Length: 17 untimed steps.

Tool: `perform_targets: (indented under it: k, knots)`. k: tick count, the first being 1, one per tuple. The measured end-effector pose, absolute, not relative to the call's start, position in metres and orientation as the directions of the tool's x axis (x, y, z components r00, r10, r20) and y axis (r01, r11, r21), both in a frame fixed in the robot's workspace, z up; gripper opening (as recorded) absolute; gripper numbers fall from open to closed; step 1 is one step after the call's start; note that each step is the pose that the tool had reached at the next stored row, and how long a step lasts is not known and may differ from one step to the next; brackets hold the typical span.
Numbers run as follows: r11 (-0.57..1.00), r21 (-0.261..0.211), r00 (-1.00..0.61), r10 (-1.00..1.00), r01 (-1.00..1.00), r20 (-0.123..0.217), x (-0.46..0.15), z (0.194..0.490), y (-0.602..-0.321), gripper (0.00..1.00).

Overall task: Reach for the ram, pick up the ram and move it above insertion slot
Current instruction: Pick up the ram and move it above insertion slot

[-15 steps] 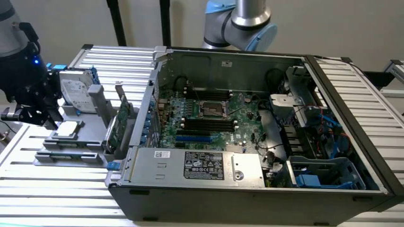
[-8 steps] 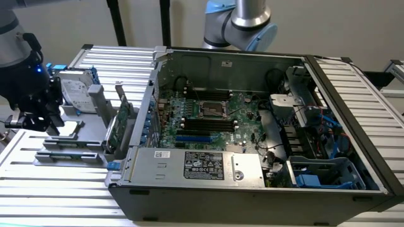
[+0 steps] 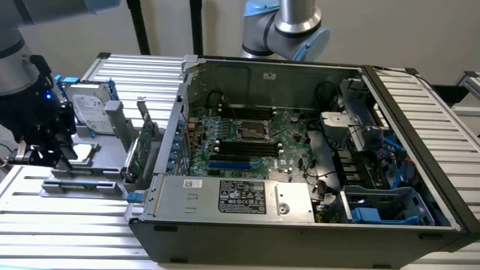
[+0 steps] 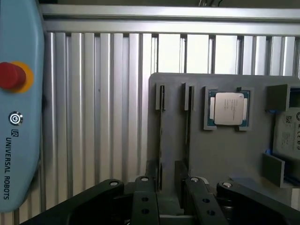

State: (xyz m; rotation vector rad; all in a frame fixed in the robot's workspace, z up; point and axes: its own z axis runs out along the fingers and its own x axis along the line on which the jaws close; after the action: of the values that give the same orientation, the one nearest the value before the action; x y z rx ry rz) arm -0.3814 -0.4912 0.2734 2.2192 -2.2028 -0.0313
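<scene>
Claw [image 3: 41, 160], jaws apart and empty, hangs over the grey fixture [image 3: 82, 183] on the bench [image 3: 67, 225], at nine o'clock from the computer case [image 3: 300, 236] in the exterior view; the ram [image 4: 161, 131], by my reading a dark strip standing edge-on in a narrow fixture slot, sits just ahead of the fingers [image 4: 143, 206], with a second such strip [image 4: 187, 122] beside it; which one is meant I cannot tell. Reaching well, I judge, means squaring the pads to the strip's flat faces, centring along its length and descending straight, clear of the slot walls and the processor [image 4: 228, 108]. The blue pendant [image 4: 18, 140] reads "UNIVERSAL ROBOTS"; the case's white label [image 3: 241, 197] is illegible.
</scene>
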Motion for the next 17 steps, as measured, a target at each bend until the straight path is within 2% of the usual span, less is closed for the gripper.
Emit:
perform_targets:
  k: [17]
  knots:
    - [-0.007, 0.024, 0.007, -1.0, -1.0, -0.004, -0.381, 0.242, -0.493, 0.31]
